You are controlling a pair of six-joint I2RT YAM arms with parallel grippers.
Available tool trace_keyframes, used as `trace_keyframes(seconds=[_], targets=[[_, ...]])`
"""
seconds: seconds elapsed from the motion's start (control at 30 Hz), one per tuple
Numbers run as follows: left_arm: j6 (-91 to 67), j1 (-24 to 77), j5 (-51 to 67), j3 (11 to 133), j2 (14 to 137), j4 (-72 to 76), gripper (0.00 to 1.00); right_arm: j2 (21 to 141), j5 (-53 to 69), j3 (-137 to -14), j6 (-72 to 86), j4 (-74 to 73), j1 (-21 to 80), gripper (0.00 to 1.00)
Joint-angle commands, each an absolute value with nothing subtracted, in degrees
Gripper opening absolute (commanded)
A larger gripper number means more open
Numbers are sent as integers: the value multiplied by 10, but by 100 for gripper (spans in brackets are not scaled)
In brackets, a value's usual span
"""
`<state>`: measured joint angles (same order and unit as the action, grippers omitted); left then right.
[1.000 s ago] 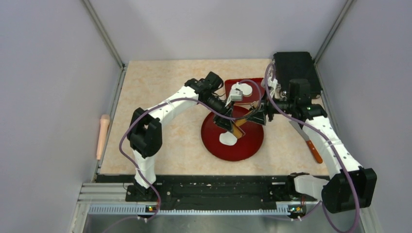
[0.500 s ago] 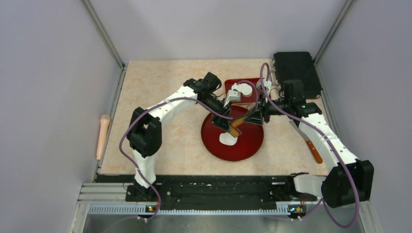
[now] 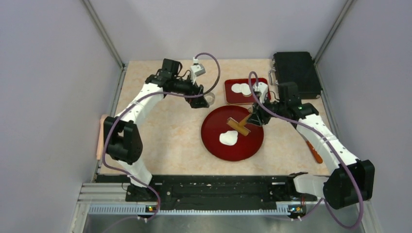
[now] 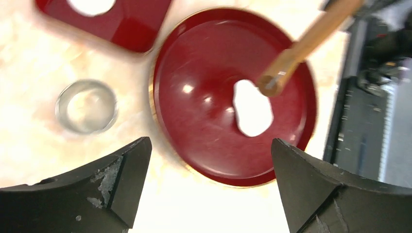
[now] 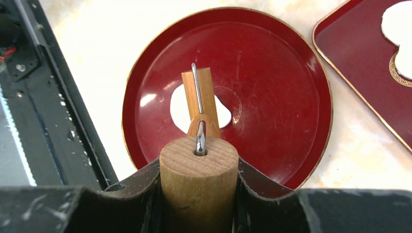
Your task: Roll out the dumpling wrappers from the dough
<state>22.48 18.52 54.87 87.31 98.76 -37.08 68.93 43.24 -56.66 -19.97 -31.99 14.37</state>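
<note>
At frame centre one dough [image 3: 228, 138] lump is held on one plate [image 3: 243, 154], two wrappers [image 3: 241, 88] in one tray [image 3: 228, 97] above, one pin [image 3: 239, 126] is clamped by the right gripper [image 3: 254, 118], and the left gripper [image 3: 199, 102] is spread empty.

The plate [image 5: 272, 87] is glossy, the roller [image 5: 199, 179] bare wood, the dough [image 5: 179, 109] matt.

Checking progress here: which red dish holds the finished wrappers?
The square red tray at the far side, which holds the round white wrappers. The round red plate holds only a ragged dough piece near the wooden roller.
</note>
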Motion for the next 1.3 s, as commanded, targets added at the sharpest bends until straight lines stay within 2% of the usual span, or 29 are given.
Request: trace_keyframes(seconds=[0.0, 0.13, 0.33, 0.8, 0.97, 1.27], targets=[[161, 197, 362, 841, 1020, -292, 96, 702, 344, -596, -214, -309, 203, 0], [126, 198, 300, 844, 1069, -301, 88, 716, 274, -602, -235, -299, 276, 0], [90, 208, 250, 831, 1107, -277, 85, 740, 186, -608, -256, -281, 349, 0], [76, 249, 243, 836, 1165, -278, 75, 800, 65, -608, -293, -277, 429, 0], [72, 265, 217, 854, 1200, -298, 51, 810, 47, -586, -300, -273, 431, 0], [62, 265, 207, 870, 1231, -314, 2, 812, 52, -548, -321, -285, 457, 0]])
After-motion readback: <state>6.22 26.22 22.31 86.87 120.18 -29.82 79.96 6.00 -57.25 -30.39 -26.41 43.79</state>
